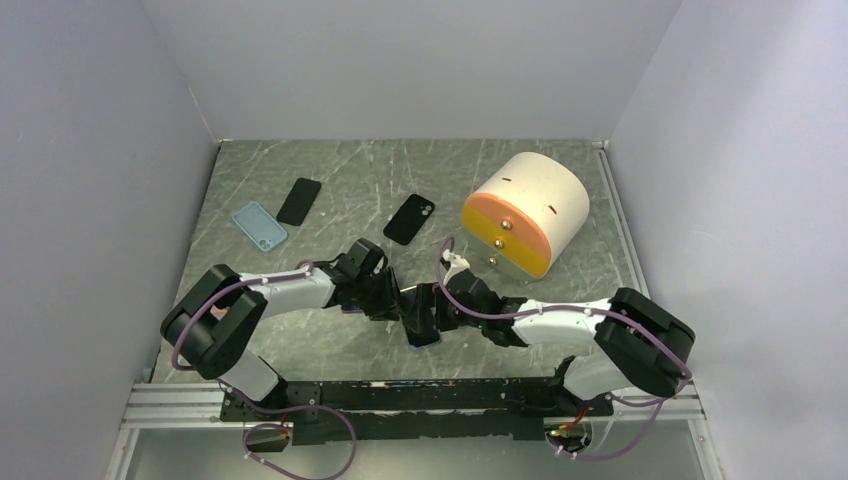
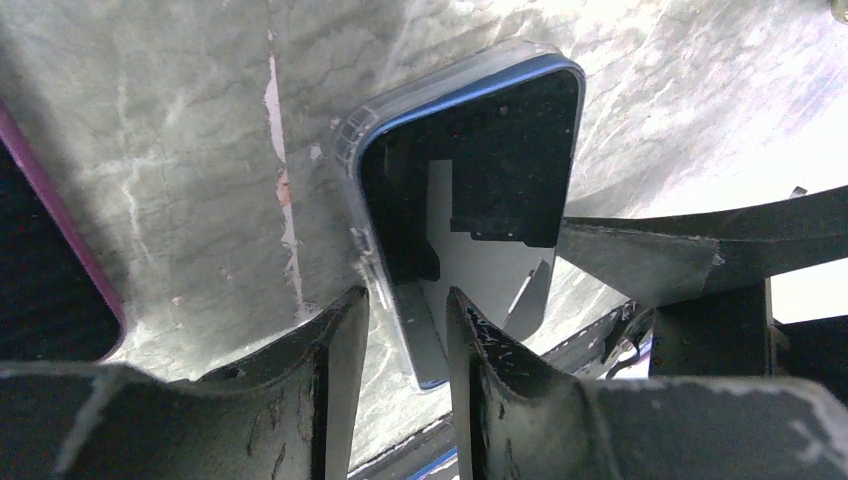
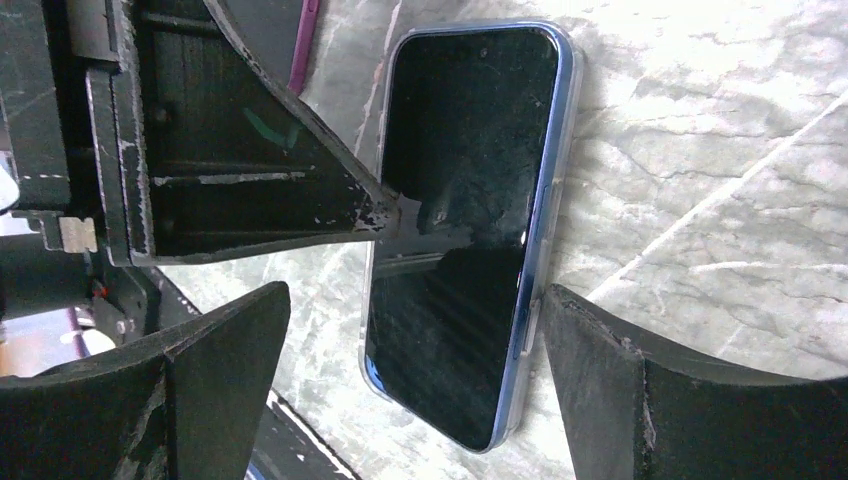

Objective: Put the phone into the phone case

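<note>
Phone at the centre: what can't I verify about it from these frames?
Top view: phone mostly hidden under the left claw and right claw.
Left wrist: its near end sits behind the left claw; grip or no grip, unclear.
Right wrist: the left claw's finger covers one long edge, so full seating in the case is unconfirmed.

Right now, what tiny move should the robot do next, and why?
Probably press the left gripper down gently: its finger sits at the edge of the phone, which lies in the clear case, and the open right gripper straddles both.
</note>
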### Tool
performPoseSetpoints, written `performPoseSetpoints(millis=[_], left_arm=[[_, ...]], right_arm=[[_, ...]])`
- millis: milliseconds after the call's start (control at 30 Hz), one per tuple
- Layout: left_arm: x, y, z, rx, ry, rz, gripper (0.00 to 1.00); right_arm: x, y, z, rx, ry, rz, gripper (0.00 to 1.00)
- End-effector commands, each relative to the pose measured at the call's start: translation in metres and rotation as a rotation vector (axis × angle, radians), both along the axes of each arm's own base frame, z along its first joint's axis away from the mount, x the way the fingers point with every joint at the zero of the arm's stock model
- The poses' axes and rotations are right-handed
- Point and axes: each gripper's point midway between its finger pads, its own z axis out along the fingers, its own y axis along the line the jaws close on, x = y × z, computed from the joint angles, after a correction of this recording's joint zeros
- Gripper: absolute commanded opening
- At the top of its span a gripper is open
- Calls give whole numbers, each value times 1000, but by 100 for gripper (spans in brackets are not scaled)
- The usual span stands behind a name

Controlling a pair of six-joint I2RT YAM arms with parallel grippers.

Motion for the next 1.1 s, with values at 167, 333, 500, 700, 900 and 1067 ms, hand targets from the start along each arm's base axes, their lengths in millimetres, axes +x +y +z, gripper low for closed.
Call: performPoseSetpoints(millis=[167,333,500,700,900,1067], left_arm=[[-13,-6,3,-85,15,-8,40],[-19,-7,10,-126,9,-23,45],[-23,-4,13,-139,11,-15,39],[-28,-10,19,-213,7,-14,41],[-29,-10,20,-222,2,-16,37],[-29,-8,20,-209,-3,-17,36]], right_arm=[[-5,38,54,285,38,32,97],[-6,43,77,386,35,31,97],[-6,42,89,462,29,11,96],[-5,48,94,496,43,9,96],[-11,53,91,522,81,37,93],[-12,50,81,490,97,30,88]])
